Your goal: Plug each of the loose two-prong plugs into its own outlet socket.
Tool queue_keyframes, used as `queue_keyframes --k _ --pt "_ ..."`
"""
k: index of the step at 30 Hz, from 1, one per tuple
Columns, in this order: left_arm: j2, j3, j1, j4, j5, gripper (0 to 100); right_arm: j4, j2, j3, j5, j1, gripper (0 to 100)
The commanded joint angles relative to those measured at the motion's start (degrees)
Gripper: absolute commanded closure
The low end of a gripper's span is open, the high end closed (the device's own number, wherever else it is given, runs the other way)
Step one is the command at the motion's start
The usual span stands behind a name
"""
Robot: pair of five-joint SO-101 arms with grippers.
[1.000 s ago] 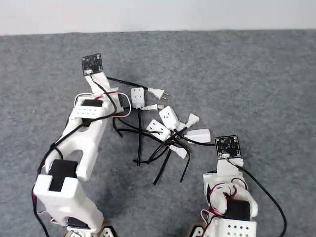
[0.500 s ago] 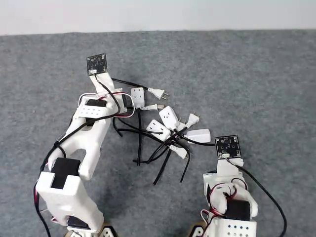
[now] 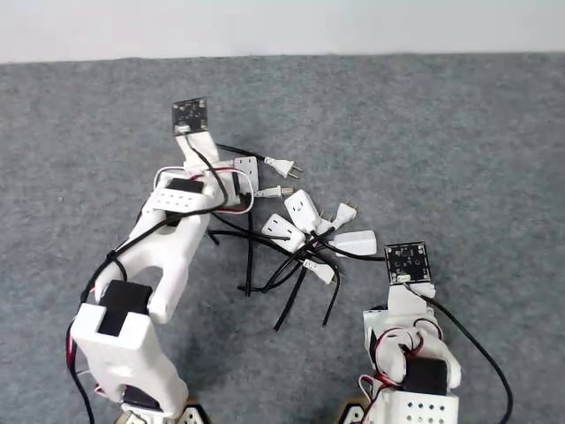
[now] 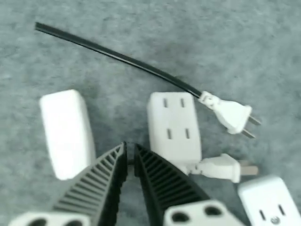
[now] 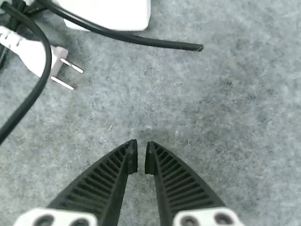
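My left gripper (image 4: 130, 149) is shut with nothing in it, low over the carpet between a plain white block (image 4: 63, 132) and a white outlet block (image 4: 174, 126). Just past that outlet lie two white two-prong plugs, one on a black cable (image 4: 231, 114) and one close to the outlet's side (image 4: 220, 167). In the high view the same outlet (image 3: 246, 174) and plugs (image 3: 281, 165) (image 3: 272, 191) lie beside the left arm (image 3: 181, 199). My right gripper (image 5: 140, 151) is shut over bare carpet, a loose plug (image 5: 35, 54) and a white block (image 5: 108, 12) beyond it.
More outlet blocks (image 3: 302, 209) (image 3: 282, 231), plugs (image 3: 342, 215) (image 3: 320, 270) and a white block (image 3: 355, 240) lie in a tangle of black cables (image 3: 287, 278) mid-table. A cable end (image 5: 197, 47) lies ahead of the right gripper. Open carpet spreads to the right and far side.
The left arm has swung to the right, bringing its wrist closer to the outlet block and the two plugs. The right arm has kept still.
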Motion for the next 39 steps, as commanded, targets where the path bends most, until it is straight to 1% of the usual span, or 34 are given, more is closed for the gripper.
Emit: queue_keyframes --k 1,6,9,12,13,15,19,23,26,31,34,36,39 --pt "-1.2 -2.5 0.4 -1.1 0.5 97 0.1 -0.6 1.0 -0.2 0.8 95.9" --pt "-3.0 -2.9 -1.1 -0.9 0.5 97 0.1 -0.6 1.0 -0.2 0.8 95.9" --pt "-4.9 -1.9 -4.3 -0.9 1.0 97 0.1 -0.6 1.0 -0.2 0.8 95.9" --pt "-4.8 -1.9 -9.4 -0.8 6.9 97 0.1 -0.6 1.0 -0.2 0.8 95.9" --pt "-4.1 -2.2 -11.3 -0.1 8.7 97 0.1 -0.6 1.0 -0.2 0.8 95.9" --pt "-1.8 -4.4 -13.6 3.3 9.4 97 0.2 -0.6 1.0 -0.2 0.8 95.9" --pt "5.5 -12.4 -14.2 11.2 9.1 97 0.2 -0.6 1.0 -0.2 0.8 95.9" --pt "10.6 -20.0 -12.1 15.7 9.1 97 0.2 -0.6 1.0 -0.1 1.2 95.9" --pt "11.6 -22.3 -8.4 17.1 9.1 97 0.2 -0.6 1.0 -0.1 2.7 95.9" --pt "10.6 -22.5 -1.3 17.1 9.1 97 0.2 -0.6 1.0 -0.1 2.8 95.9" --pt "12.5 -22.7 2.0 16.5 9.1 97 0.2 -0.6 1.0 -0.1 2.9 95.9" --pt "13.2 -22.8 3.4 15.5 9.0 97 0.1 -0.6 1.0 -0.1 2.9 95.9" --pt "12.7 -23.5 3.8 15.3 9.0 97 0.1 -0.6 1.0 -0.1 2.9 95.9"
